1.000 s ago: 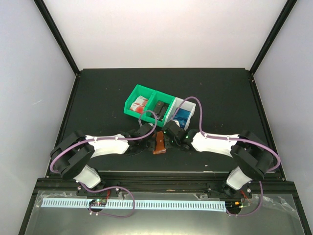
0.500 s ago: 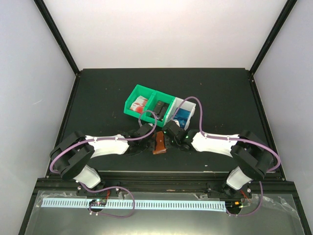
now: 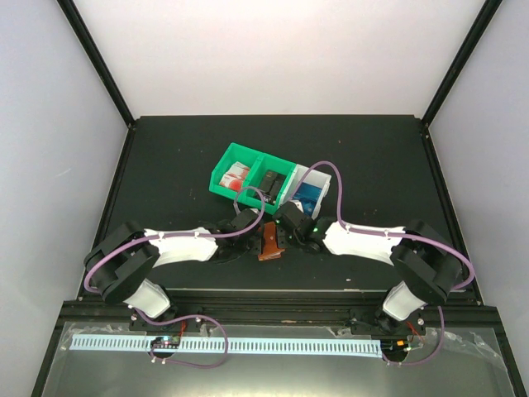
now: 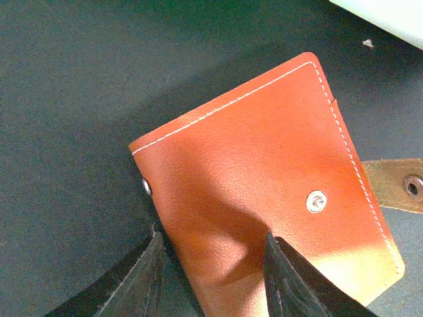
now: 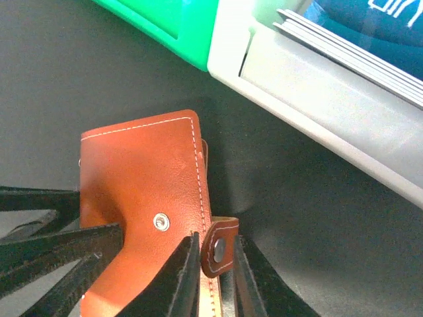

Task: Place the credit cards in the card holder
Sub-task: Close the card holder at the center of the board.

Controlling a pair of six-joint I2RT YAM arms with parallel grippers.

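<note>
one card holder [image 3: 269,242], reddish-brown leather, folded shut and lying flat on the dark table [image 3: 165,165], between the two wrists and just in front of the bins. short snap tab [image 5: 219,249] sticking out from the edge on the right arm's side, unfastened from the stud on the cover. clamped on that tab, the right gripper [image 5: 215,239], its two fingers drawn in narrow on either side of the strap. at the opposite edge, the left gripper [image 4: 211,234] with jaws parted: one finger [image 4: 287,277] over the leather by the cover's near corner, the other down beside the edge above the table, with nothing seen squeezed between them. credit cards [image 3: 238,173] lying in the bins: red-and-white ones in the left compartment of the green bin [image 3: 219,178], black ones in its next compartment, blue ones stacked in the white bin [image 5: 297,92] set against the green one's right end. both bins just beyond the holder, not touching it.
</note>
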